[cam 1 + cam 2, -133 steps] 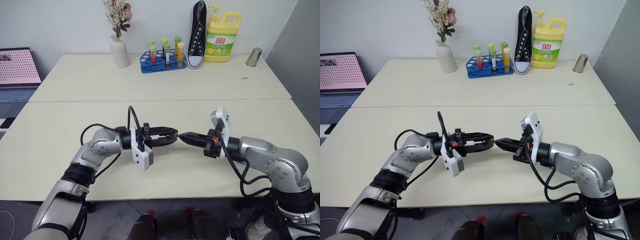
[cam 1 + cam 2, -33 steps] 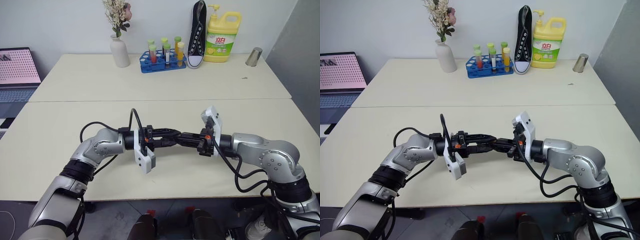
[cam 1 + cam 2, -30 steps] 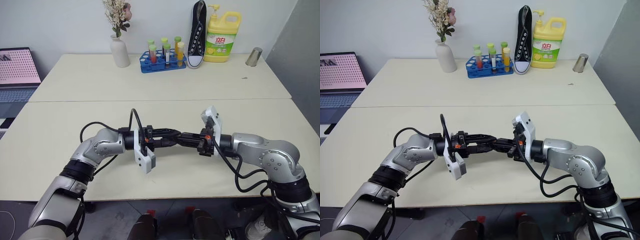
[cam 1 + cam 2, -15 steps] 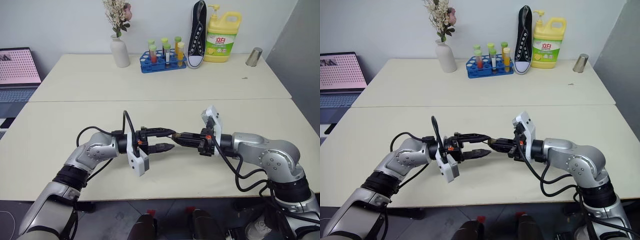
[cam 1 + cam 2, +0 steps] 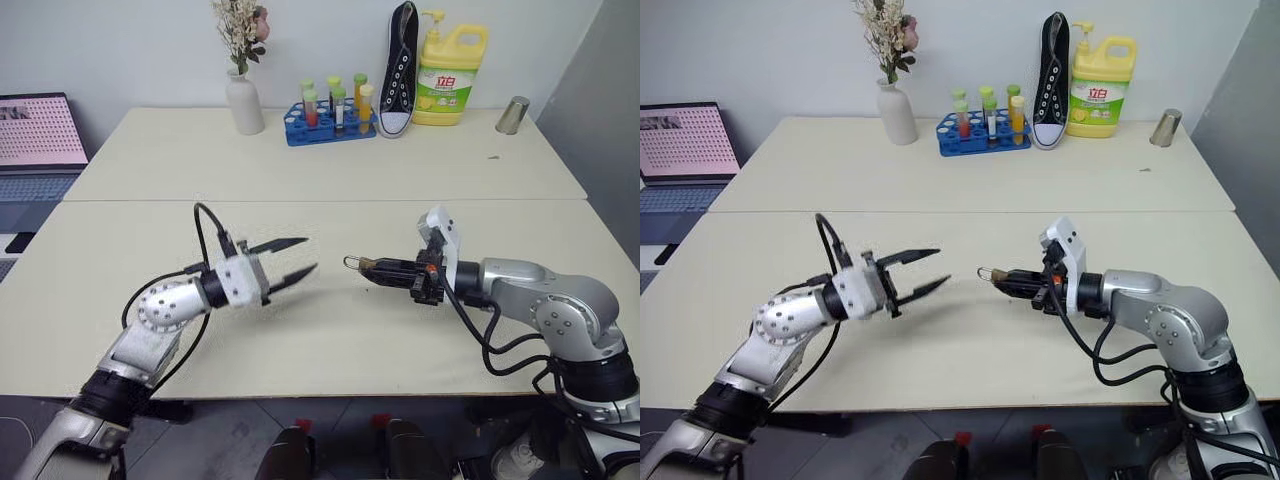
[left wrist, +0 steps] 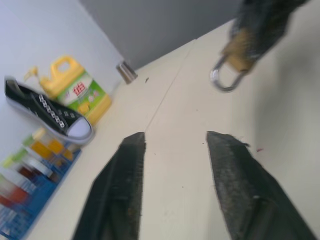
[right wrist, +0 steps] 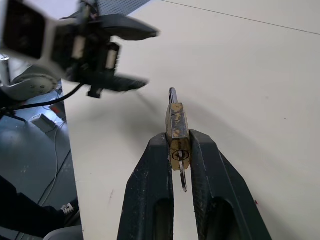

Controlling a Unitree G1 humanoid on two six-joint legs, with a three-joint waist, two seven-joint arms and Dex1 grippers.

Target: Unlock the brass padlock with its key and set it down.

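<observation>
We've pulled the left gripper [image 5: 290,258] back off the lock; half a second ago its tips were almost at the brass padlock [image 7: 178,135], now it sits left of centre, well apart, fingers spread and empty. Probably the key turn is finished. The right gripper [image 5: 372,269] clamps the padlock mid-frame above the table [image 5: 330,330], shackle toward the left arm, the key [image 7: 182,179] in its keyway. Both forearms roughly level, pointing at each other.
</observation>
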